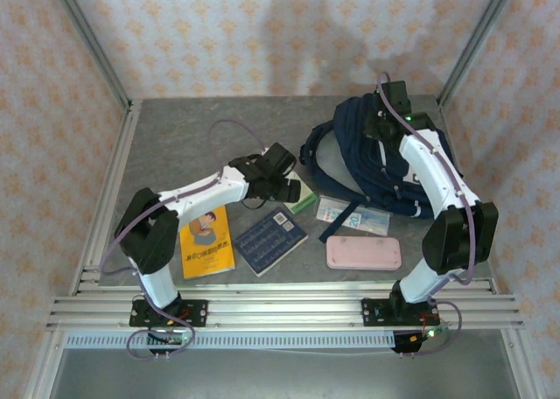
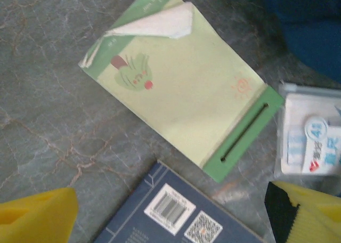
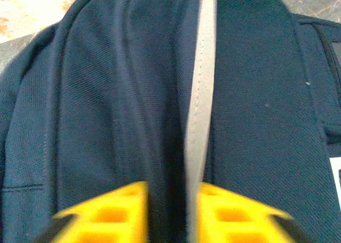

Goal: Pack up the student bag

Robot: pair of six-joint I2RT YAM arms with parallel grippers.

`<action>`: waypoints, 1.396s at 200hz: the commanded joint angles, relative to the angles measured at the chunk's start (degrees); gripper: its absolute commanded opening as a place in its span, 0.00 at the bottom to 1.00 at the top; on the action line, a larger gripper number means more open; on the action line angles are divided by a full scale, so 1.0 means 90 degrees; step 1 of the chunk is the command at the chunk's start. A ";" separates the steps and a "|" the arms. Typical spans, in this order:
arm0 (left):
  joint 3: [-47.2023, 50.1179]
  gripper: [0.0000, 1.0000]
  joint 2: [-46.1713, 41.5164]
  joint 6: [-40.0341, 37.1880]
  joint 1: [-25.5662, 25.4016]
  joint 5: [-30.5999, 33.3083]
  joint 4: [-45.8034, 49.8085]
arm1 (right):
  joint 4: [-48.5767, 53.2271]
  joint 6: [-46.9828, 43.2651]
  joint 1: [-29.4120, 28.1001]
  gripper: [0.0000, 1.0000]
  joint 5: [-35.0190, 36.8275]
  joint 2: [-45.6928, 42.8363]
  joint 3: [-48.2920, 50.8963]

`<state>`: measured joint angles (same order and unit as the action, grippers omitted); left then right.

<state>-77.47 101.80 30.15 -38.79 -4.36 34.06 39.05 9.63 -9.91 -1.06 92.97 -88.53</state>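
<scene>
1. Two arms are working apart: I am hovering the left end effector (image 2: 170, 213) over the green notepad (image 2: 181, 88), fingers spread wide and empty, presumably lining up a pick.
2. The right end effector (image 3: 173, 213) is straddling a trim ridge on the student bag (image 1: 346, 141), which is lying far right on the worktop (image 1: 175, 136). Its fingers are opening.

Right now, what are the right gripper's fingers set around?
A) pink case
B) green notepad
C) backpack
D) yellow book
C: in the right wrist view, the right gripper has its yellow fingers on either side of a ridge of the navy backpack, beside its grey trim strip.
</scene>
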 commanded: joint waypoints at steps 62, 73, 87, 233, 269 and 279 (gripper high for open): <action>-0.2377 0.85 0.1814 -0.0543 0.0852 -0.0612 0.0390 | -0.0471 0.1949 -0.0722 0.55 -0.0516 -0.1773 0.1792; -0.2691 0.82 0.2108 -0.0709 0.0943 -0.0696 0.0519 | -0.0752 0.2481 -0.1040 0.53 -0.0696 -0.2042 0.2362; -0.3034 0.80 0.2427 -0.0925 0.1020 -0.0777 0.0645 | -0.1216 0.3211 -0.1488 0.52 -0.0812 -0.2308 0.3064; -0.2084 0.74 0.2567 -0.0466 0.1110 -0.1498 0.0146 | -0.4256 0.5777 -0.2743 0.44 -0.1299 -0.0874 0.4770; -0.1639 0.74 0.2270 -0.0377 0.1107 -0.1362 0.0086 | -0.4207 0.5835 -0.2766 0.43 -0.1435 -0.0579 0.4722; -0.1581 0.74 0.2227 -0.0372 0.1114 -0.1364 0.0063 | -0.4184 0.5807 -0.2767 0.43 -0.1437 -0.0485 0.4686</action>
<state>-93.86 124.29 25.10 -28.49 -16.99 33.39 2.07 61.10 -34.48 -13.56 86.74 -44.51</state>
